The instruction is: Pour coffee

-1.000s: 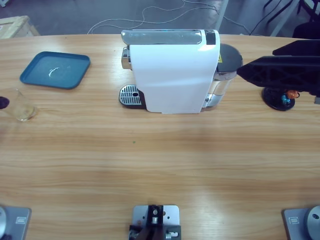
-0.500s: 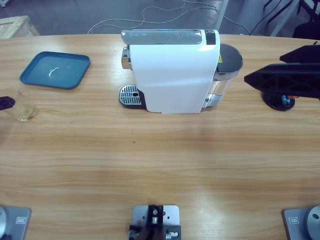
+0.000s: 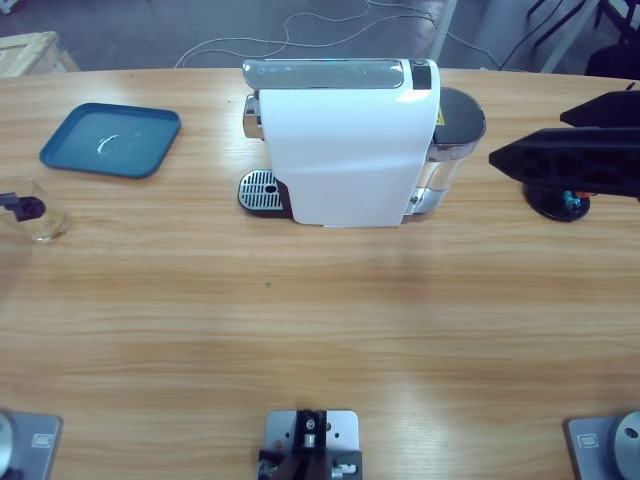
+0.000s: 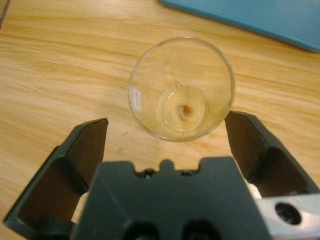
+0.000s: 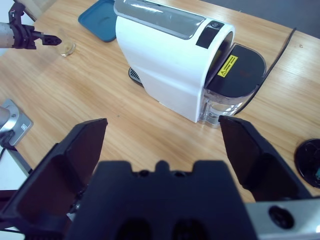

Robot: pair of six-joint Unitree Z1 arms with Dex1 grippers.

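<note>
Standing mid-desk on the long wooden desk is the white capsule coffee machine; both my claws are spread wide and holding nothing.
Left of it lies a flat teal rectangular tray; the right claw hovers high, facing the machine; the left claw flanks the small clear drinking glass without touching; inside, only a faint brownish trace shows, perhaps coffee, though it is hard to tell.

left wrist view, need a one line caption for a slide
Open left gripper poised around an upright clear glass on the wooden table, blue tray beyond.
</note>
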